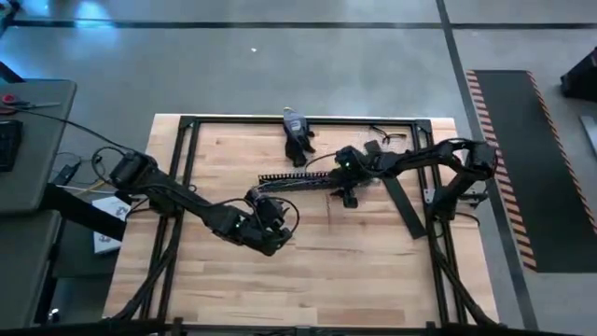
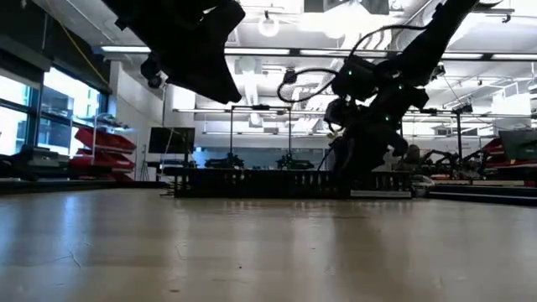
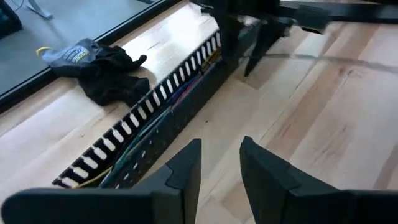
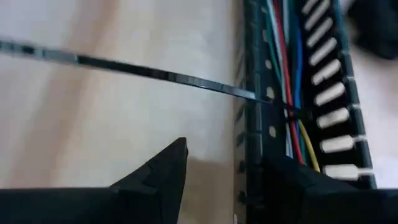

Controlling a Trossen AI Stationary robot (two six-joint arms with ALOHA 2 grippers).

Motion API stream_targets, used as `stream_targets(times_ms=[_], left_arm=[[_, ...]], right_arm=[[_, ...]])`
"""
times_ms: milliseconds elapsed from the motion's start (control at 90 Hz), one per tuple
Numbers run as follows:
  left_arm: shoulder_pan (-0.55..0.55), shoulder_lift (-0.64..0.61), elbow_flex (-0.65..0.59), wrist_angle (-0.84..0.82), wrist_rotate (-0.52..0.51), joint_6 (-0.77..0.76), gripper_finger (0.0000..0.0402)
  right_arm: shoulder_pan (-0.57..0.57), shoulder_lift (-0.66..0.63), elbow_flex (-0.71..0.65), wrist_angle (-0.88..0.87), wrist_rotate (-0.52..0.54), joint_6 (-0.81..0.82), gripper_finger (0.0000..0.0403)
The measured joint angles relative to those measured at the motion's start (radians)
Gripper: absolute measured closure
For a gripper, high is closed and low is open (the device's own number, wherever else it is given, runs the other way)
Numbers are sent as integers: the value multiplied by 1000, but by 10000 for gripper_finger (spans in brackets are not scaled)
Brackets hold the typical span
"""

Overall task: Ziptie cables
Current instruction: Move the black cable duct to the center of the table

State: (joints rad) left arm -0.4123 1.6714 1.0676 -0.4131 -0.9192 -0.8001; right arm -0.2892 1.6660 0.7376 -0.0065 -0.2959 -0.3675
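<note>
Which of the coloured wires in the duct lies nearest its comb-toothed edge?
The yellow wire, beside the white teeth; the red wire, blue and green run farther in.

Both arms are dark, near-black, built of chunky jointed segments above the pale wooden table. Thin black cables loop out beside the joints of the left arm and the right arm. The left gripper ends in two matte black, wedge-shaped fingers tapering to blunt tips. The right gripper has the same angular black fingers, plain and unmarked.
</note>
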Motion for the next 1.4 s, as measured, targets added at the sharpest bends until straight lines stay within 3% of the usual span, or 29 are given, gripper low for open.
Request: stream_targets(times_ms=[356,600,811,1067,1167,1300,1400], left_arm=[[-4,0,0,24,-3,-6,310],[-15,0,0,47,-3,-7,310],[-11,0,13,54,12,-7,311],[198,0,23,38,319,156,342],[326,0,23,58,395,290,360],[509,29,24,79,637,451,384],[602,67,22,66,748,523,398]], right_arm=[[251,10,0,103,79,126,253],[318,3,2,146,79,113,253],[345,-88,51,109,80,135,253],[358,-292,3,-112,203,311,254],[387,-371,-74,-118,267,377,254],[415,-458,-149,-120,303,457,254],[430,-513,-175,-131,311,492,254]])
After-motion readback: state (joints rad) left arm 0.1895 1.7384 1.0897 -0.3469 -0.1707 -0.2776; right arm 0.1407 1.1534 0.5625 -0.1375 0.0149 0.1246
